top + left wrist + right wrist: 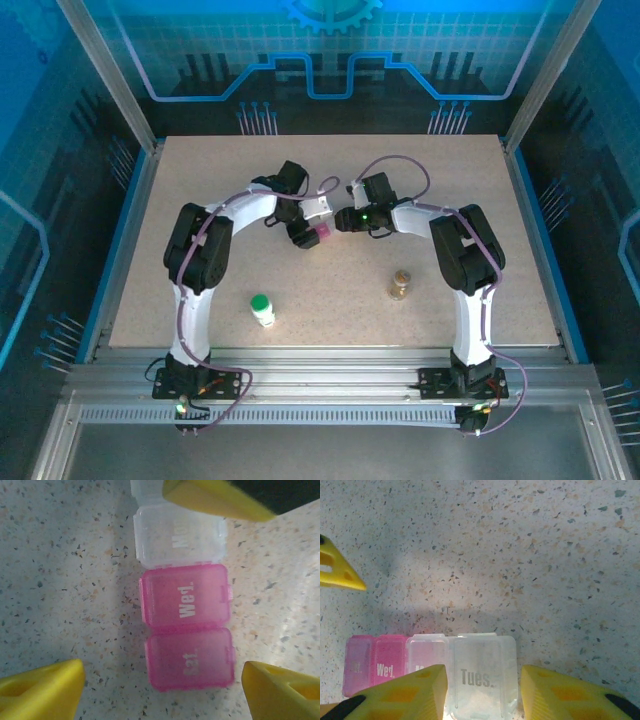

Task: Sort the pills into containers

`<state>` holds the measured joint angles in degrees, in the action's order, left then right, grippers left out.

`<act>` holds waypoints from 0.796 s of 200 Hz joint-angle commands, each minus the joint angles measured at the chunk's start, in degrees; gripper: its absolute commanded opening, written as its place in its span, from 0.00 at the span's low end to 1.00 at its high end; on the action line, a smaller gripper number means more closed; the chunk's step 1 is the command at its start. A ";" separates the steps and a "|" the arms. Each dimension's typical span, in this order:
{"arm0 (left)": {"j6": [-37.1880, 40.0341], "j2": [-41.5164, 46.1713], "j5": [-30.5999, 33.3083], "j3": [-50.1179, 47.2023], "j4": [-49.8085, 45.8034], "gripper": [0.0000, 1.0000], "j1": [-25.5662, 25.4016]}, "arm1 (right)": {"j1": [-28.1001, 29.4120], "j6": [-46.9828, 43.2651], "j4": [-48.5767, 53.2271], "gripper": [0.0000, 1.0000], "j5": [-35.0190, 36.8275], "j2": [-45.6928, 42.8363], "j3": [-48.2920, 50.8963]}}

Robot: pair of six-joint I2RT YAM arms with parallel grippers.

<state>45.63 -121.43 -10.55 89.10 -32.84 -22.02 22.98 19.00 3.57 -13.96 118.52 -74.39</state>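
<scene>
A strip pill box lies mid-table with pink and clear lidded cells. My left gripper hangs open over the pink "Sat" cell, its yellow fingers wide on either side and touching nothing. Beyond it are the pink "Wed" cell and a clear cell. My right gripper is closed on the clear "Tues." cell, one finger at each side. Pale shapes show faintly through that lid; I cannot tell whether they are pills. The green-capped white bottle and the amber bottle stand upright nearer the arm bases.
The speckled tabletop is bordered by a metal frame with posts at the back corners. One of the right gripper's fingers reaches over the clear end of the box. A left finger shows at the left of the right wrist view.
</scene>
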 commanded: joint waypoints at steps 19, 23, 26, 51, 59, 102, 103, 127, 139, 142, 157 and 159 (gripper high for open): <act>0.61 -1.92 1.86 1.84 1.66 0.82 -1.49 | 0.66 -1.46 5.41 0.43 2.01 3.47 0.21; 0.57 -2.03 1.85 1.95 1.60 0.81 -1.51 | 0.66 -1.43 5.39 0.43 2.00 3.47 0.21; 0.55 -2.03 1.84 2.07 1.56 0.81 -1.55 | 0.66 -1.44 5.39 0.43 2.05 3.47 0.21; 0.26 -2.67 1.34 2.98 0.38 0.71 -1.75 | 0.75 -1.59 5.48 0.43 2.09 3.56 0.13; 0.09 -2.76 1.19 3.20 -0.17 0.65 -1.68 | 0.75 -1.71 5.56 0.43 2.21 3.56 0.12; -0.64 -3.29 -3.27 5.69 -5.99 0.46 -0.73 | 1.55 -2.77 9.35 0.43 7.62 4.40 -1.71; -0.72 -3.33 -3.44 5.89 -6.26 0.46 -0.65 | 1.59 -2.76 9.43 0.43 7.71 4.47 -1.80; -3.04 -5.17 -8.21 10.50 -12.90 0.46 1.26 | 1.97 -2.91 11.35 0.43 10.30 5.19 -2.76; -4.25 -6.27 -9.98 12.59 -15.58 0.46 2.18 | 2.20 -3.27 12.33 0.43 11.67 5.47 -3.35; -4.43 -6.53 -10.28 13.07 -16.11 0.46 2.36 | 2.24 -3.35 12.57 0.43 11.96 5.56 -3.52; -5.98 -7.52 -10.68 14.49 -17.71 0.45 3.30 | 2.50 -3.93 13.55 0.43 13.06 5.91 -4.20; -6.10 -7.67 -10.82 14.67 -17.99 0.45 3.41 | 2.55 -4.01 13.67 0.43 13.16 5.93 -4.25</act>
<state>42.96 -127.48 -15.84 100.20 -42.81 -20.34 24.77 17.12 8.19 -8.27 119.96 -79.15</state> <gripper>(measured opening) 0.455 0.430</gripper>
